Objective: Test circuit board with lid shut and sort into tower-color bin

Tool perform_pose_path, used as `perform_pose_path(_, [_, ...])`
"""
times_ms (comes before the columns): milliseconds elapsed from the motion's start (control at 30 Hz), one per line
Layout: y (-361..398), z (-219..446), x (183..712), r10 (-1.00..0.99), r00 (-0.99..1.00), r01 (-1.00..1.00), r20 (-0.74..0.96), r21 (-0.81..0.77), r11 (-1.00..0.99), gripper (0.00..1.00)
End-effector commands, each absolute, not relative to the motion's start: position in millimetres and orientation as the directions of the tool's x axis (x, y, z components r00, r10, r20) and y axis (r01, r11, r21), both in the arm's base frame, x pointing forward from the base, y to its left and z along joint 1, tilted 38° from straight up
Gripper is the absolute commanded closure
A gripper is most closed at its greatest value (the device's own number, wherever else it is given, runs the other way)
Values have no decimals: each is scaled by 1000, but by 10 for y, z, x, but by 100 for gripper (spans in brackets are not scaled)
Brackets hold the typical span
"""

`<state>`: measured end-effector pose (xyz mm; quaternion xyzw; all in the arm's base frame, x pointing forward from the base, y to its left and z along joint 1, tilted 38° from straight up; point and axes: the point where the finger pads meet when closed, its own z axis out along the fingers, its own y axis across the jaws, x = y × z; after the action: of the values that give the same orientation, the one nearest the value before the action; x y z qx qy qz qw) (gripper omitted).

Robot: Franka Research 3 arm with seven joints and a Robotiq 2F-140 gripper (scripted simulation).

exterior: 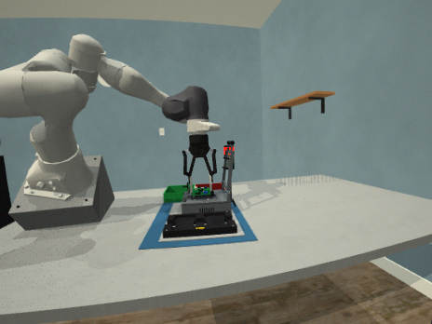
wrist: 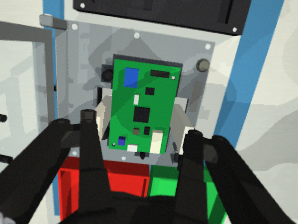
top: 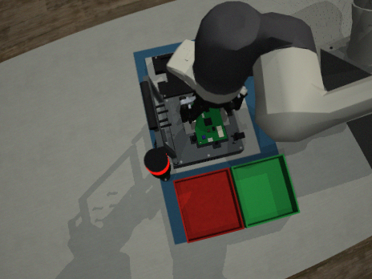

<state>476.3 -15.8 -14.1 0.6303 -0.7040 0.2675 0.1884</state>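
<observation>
The green circuit board lies face up over the plate of the grey tester. Its white connector end points toward the bins. My gripper reaches straight down over it. Its finger pads sit against the board's two long sides, shut on it. The lid stands open on the hinge side. The signal tower shows red. The red bin and the green bin stand side by side past the tester.
The black tray lies on the blue-edged mat on the tester's other side from the bins. The arm's base stands at the table's edge. A wall shelf hangs far off.
</observation>
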Motion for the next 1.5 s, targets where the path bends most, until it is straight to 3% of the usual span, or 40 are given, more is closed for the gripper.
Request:
perform_pose_path(0, [-156,-126,4750,-786,-138,-988,603,-139,66,54])
perform_pose_path(1467, [-95,-48,4743,-786,-138,-988,603,-139,66,54])
